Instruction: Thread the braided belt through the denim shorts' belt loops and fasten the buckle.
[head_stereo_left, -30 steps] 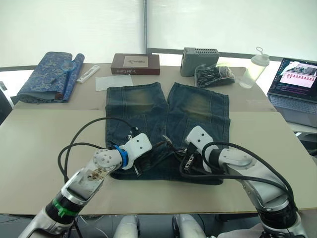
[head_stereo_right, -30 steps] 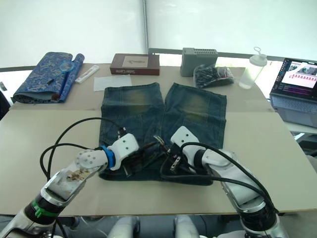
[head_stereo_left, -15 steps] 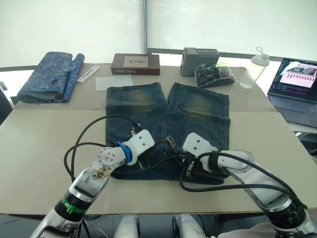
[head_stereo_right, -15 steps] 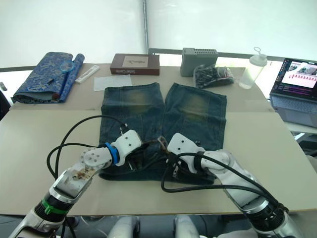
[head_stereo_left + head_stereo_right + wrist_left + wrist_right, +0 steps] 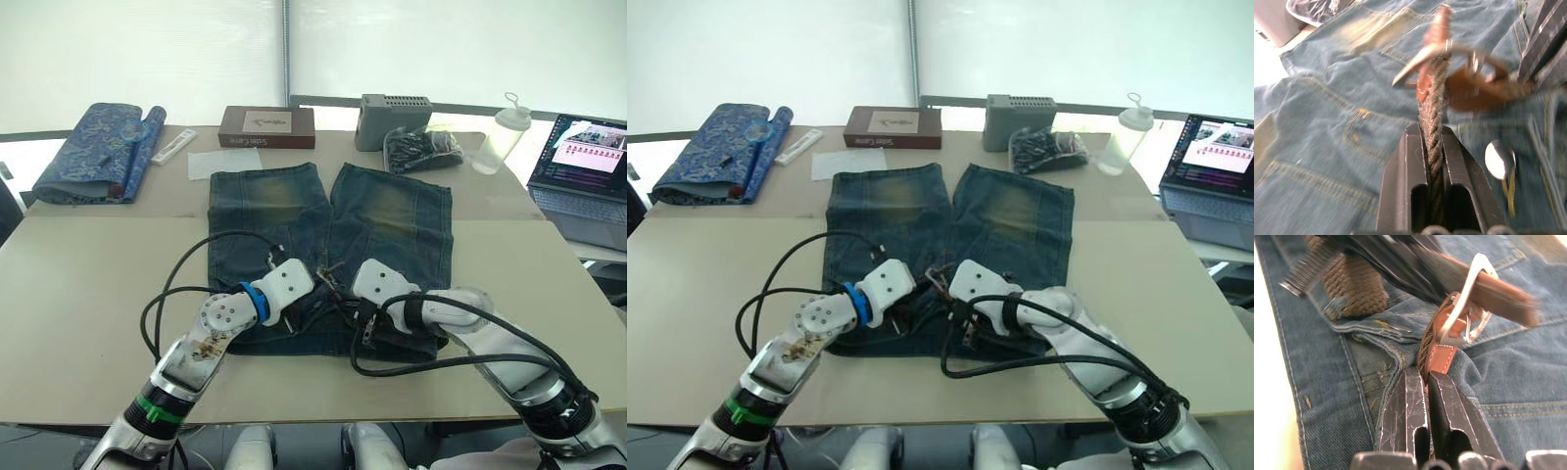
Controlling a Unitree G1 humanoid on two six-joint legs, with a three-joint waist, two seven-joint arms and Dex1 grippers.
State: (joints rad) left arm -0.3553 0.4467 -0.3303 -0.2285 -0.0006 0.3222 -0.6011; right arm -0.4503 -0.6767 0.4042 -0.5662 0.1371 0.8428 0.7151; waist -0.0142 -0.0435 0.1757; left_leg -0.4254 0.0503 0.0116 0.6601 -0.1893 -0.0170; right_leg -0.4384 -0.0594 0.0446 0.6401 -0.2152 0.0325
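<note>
The denim shorts (image 5: 284, 211) lie flat on the table, legs pointing away and waistband toward me. Both grippers meet at the middle of the waistband. My left gripper (image 5: 1430, 131) is shut on the braided belt (image 5: 1434, 98), a brown woven strap running up to the silver buckle (image 5: 1449, 54). My right gripper (image 5: 1422, 374) is shut on the belt's brown leather end just below the buckle (image 5: 1469, 308). The buckle (image 5: 331, 277) is held slightly above the denim between the two grippers. More braided belt (image 5: 1354, 286) lies along the waistband under a belt loop (image 5: 1333, 308).
A blue patterned fabric roll (image 5: 93, 152) lies at the far left. A brown box (image 5: 266, 125), grey box (image 5: 395, 119), black bag (image 5: 423, 149) and bottle (image 5: 502, 137) line the far edge. A laptop (image 5: 588, 166) stands at the right. Black cables (image 5: 196, 257) arc over the shorts.
Both grippers have drawn closer together at the middle of the waistband. The left moved right and the right moved left, bringing the buckle between them.
</note>
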